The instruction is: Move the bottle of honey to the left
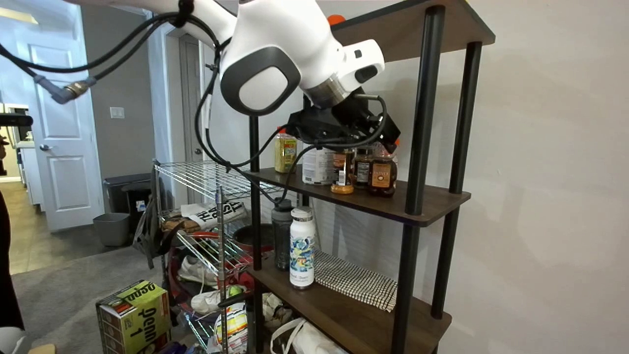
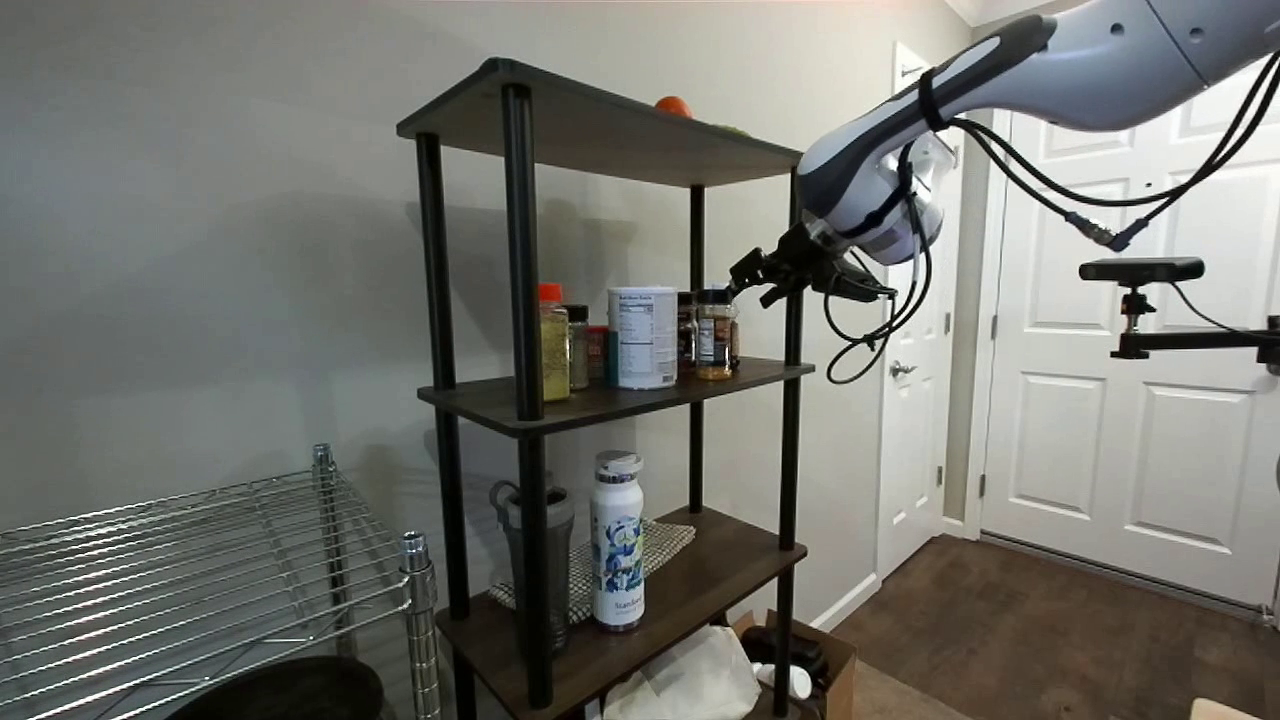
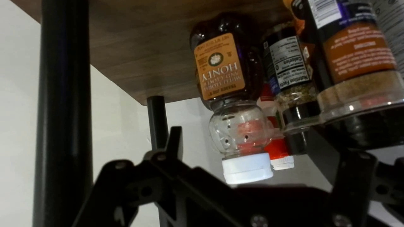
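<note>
Soft, diffuse room light here, and broad faint shadows smudge the grey wall (image 2: pixel 250 250) in an exterior view, while glints run along the chrome wire rack (image 2: pixel 215 570). And across to the wrist view: dimmer, the gripper (image 3: pixel 244 135) black and out of focus, pinpoint highlights dotting the better-focused honey bottle (image 3: pixel 228 85).
</note>
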Robot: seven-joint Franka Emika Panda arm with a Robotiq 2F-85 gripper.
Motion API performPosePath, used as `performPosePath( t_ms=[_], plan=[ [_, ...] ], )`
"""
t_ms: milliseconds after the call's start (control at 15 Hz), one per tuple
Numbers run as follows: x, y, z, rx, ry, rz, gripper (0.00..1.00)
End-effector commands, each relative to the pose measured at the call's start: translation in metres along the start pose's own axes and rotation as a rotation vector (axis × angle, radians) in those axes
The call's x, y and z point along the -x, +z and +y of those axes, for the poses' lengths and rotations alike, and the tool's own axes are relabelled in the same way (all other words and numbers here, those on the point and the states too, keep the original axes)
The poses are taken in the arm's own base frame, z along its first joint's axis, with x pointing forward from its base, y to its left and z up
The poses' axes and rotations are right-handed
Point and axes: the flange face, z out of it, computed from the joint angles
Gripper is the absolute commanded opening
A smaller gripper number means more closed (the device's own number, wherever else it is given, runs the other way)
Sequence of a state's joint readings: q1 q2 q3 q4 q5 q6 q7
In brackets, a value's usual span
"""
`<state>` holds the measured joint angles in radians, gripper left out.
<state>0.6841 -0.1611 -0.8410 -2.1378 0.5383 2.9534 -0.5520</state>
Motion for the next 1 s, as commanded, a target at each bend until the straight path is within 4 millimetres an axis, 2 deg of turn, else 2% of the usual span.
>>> performPosePath(
  t_ms=[0, 333, 933],
  plan=[
    [-0.008, 0.005, 0.004, 0.017, 0.001, 0.039, 1.00],
    [-0.017, 0.007, 0.010, 0.020, 0.026, 0.071, 1.00],
    [-0.015, 0.024, -0.012, 0.003, 0.048, 0.080, 1.00]
  ],
)
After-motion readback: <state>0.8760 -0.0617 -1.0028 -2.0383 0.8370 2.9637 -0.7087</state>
